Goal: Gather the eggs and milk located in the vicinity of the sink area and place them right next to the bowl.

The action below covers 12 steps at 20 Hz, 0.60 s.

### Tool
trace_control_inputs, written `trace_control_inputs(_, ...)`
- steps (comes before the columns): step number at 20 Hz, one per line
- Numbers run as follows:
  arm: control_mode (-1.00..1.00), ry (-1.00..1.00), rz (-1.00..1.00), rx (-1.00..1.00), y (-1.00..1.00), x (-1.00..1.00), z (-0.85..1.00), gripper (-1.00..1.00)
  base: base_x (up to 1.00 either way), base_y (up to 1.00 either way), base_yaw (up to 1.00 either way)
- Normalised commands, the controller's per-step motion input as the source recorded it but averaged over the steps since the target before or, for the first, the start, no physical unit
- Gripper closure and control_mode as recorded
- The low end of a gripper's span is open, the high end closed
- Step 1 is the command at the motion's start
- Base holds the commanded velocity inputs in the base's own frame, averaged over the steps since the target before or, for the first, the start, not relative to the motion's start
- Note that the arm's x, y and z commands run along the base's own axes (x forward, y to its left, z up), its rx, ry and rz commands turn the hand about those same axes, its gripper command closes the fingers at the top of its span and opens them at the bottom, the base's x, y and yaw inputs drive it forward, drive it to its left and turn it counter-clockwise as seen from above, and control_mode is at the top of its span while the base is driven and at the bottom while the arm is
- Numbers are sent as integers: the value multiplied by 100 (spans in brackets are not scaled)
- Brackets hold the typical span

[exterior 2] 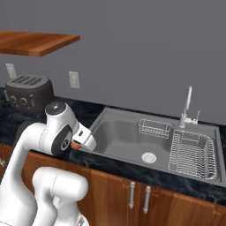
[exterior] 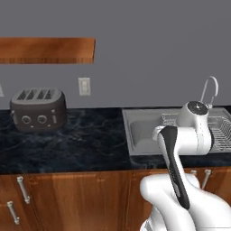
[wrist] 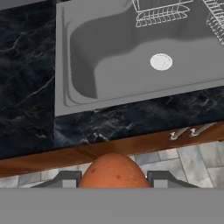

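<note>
In the left base view, the white arm rises from the lower right of the frame and bends across the front of the sink (exterior: 144,131), which sits right of centre in the dark marbled counter (exterior: 81,140). The chrome faucet (exterior: 210,90) curves up at the upper right, and a wire rack (exterior: 221,131) shows at the right edge. A dark toaster (exterior: 38,108) stands at the left of the frame, under a wooden shelf (exterior: 45,49), with a wall outlet (exterior: 84,86) between toaster and sink.

In the right base view, the arm stands at the lower left. The gripper (exterior 2: 79,143) hangs just in front of the counter edge, left of centre, with an orange egg (exterior 2: 75,145) peeking out from under the hand. The sink basin, with its round drain (exterior 2: 148,156) and dish rack (exterior 2: 192,154), fills the right half.

In the hand view, the egg sits at the bottom centre, clamped between the two dark fingertips (wrist: 65,179) that press on its sides. Above it run the wooden cabinet fronts (wrist: 65,155), then the counter, then the sink in the upper half
</note>
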Motion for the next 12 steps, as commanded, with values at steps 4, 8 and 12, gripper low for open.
trace_control_inputs(4, 100, 0, 0, 0, 0, 0, 0, 100, 0, -56, -2)
trace_control_inputs(8, 100, 0, 0, 0, 0, 0, 0, 100, 0, -57, -2)
trace_control_inputs(12, 100, 0, 0, 0, 0, 0, 0, 100, 0, -58, -2)
